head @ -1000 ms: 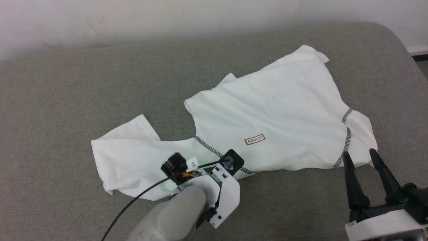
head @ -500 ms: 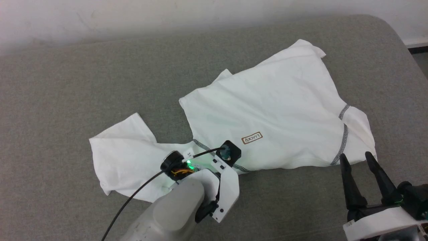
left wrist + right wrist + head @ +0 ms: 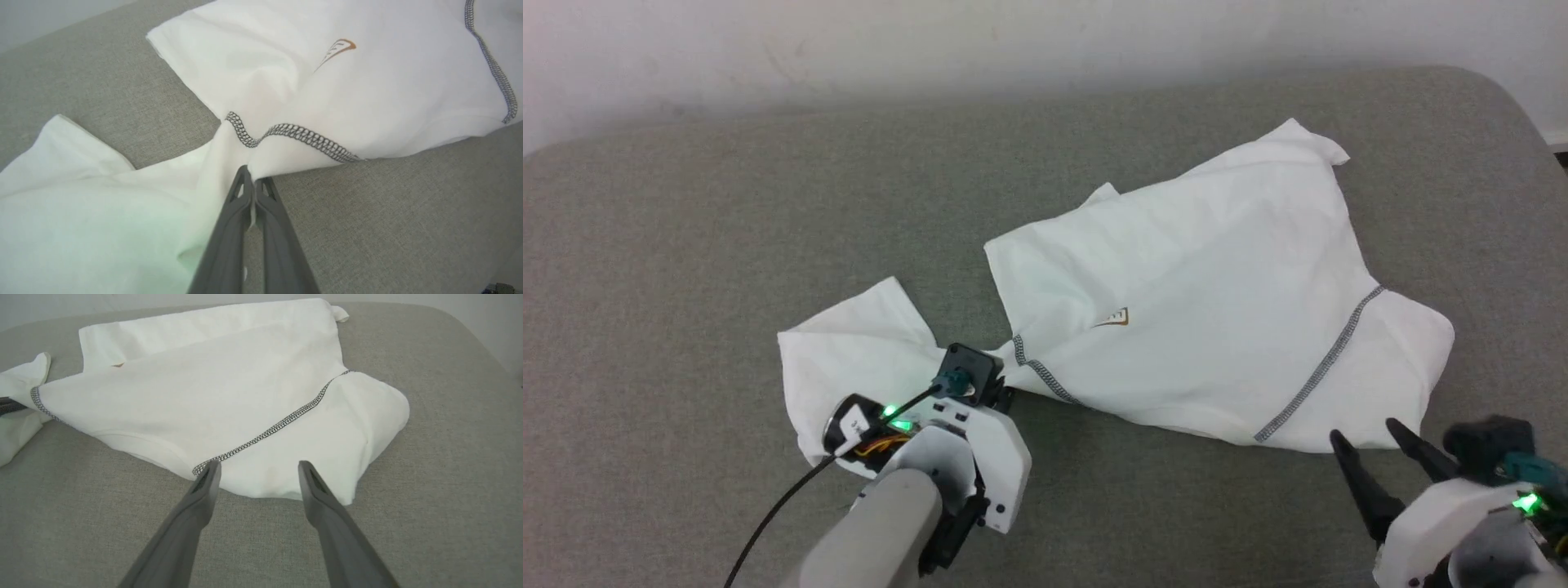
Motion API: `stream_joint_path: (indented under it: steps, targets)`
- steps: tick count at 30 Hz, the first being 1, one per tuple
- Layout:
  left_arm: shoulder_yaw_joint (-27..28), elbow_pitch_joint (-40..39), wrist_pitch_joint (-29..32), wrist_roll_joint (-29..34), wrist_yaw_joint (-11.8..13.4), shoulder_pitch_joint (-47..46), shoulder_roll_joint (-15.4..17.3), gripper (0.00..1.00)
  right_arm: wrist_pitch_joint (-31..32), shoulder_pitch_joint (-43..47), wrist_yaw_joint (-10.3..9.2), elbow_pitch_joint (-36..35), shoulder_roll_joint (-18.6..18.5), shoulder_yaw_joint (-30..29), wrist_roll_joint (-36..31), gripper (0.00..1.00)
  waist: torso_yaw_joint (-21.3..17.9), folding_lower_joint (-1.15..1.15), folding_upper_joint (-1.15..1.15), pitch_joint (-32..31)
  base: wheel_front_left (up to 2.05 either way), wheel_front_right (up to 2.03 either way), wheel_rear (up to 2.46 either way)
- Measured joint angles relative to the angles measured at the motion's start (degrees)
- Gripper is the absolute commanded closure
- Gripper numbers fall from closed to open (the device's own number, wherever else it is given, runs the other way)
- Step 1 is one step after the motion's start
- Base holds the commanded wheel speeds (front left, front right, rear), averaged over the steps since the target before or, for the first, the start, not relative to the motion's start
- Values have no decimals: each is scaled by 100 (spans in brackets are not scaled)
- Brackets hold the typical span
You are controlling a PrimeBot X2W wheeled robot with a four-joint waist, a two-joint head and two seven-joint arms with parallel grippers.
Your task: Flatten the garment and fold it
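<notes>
Your left claw (image 3: 251, 173) pinches the T-shirt (image 3: 1209, 286) beside its stitched seam (image 3: 302, 134), probably to tug the bunched cloth flat, while your right claw (image 3: 258, 467) hangs spread just short of the shirt's near edge.

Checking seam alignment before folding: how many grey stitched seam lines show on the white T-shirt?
2. One seam runs beside the left gripper, shut on the T-shirt; the other seam lies near the open right gripper. Folds may hide more.
</notes>
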Motion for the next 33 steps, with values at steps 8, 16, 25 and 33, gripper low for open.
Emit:
stream_joint_path:
  steps: [8,16,25,33]
  targets:
    - [112,-809,83,-74,189,245,236,100,1333,-1133,0,537,-1138,1368,483,0,49,0,0,208,0,0,0]
    - [78,-1087,120,-74,268,244,215,100,2001,-2132,0,1416,-1567,2627,1152,0,173,1,0,550,0,0,0]
    - [53,-1128,14,-75,288,246,199,100,2577,-2864,-7,1957,-1820,3504,2098,100,248,-1,0,705,0,0,0]
    - [69,-1116,-188,-200,287,314,200,100,2053,-2905,-7,2046,-1895,3735,2434,100,198,0,0,483,0,0,0]
